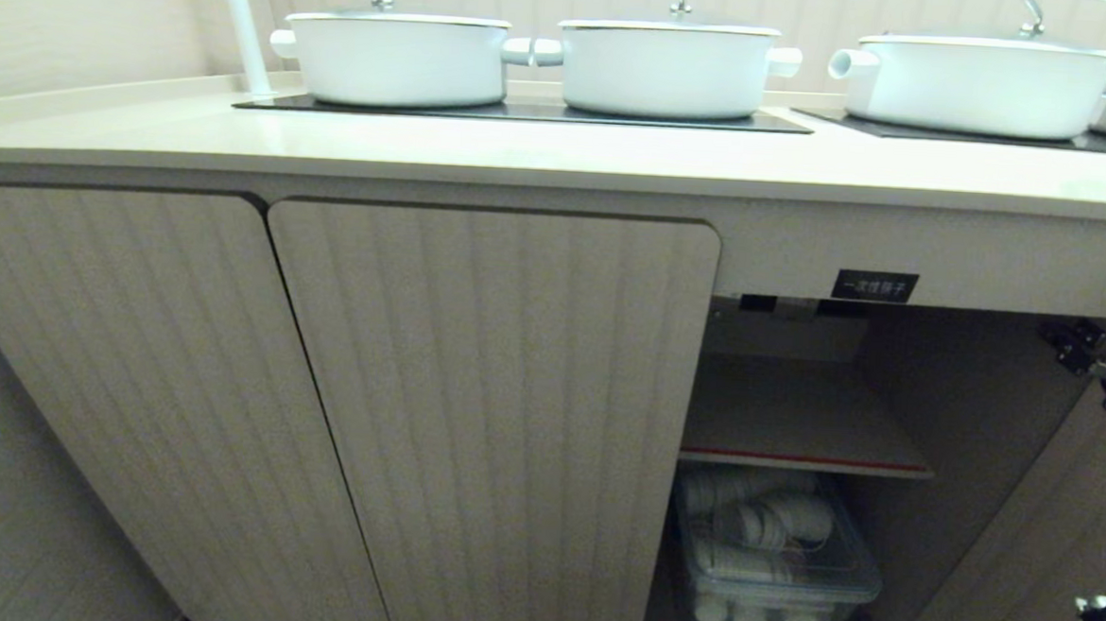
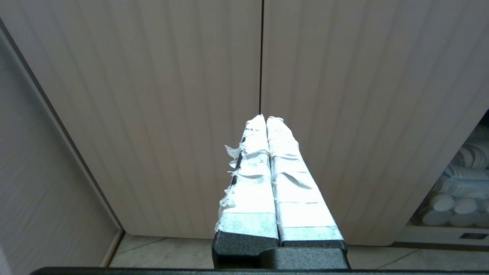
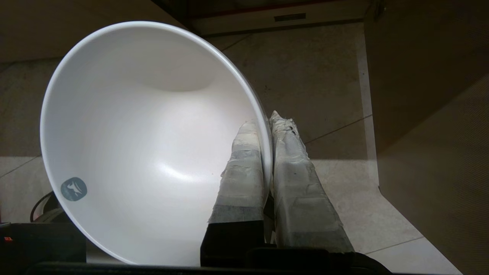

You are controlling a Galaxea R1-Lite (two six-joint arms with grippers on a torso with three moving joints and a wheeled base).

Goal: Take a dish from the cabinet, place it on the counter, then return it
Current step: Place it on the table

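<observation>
Cream counter point(image 1: 561, 150) spanning the upper frame, bearing black glass panels point(image 1: 525, 112) with white lidded pots point(image 1: 398, 56). Lower right: bare inner shelf point(image 1: 798, 427); below it, a clear plastic box point(image 1: 771, 568).

The head view looks forward from low down, close to the cabinet point(image 1: 481, 411), with the table point(image 1: 561, 150) edge near the top and the open compartment at lower right. The left wrist view looks along the left hand point(image 2: 266, 118) at the closed doors, close up. The right wrist view faces down at the floor point(image 3: 324, 76). Head and left wrist views share the doors and the clear bin point(image 1: 777, 559) of white ware.
</observation>
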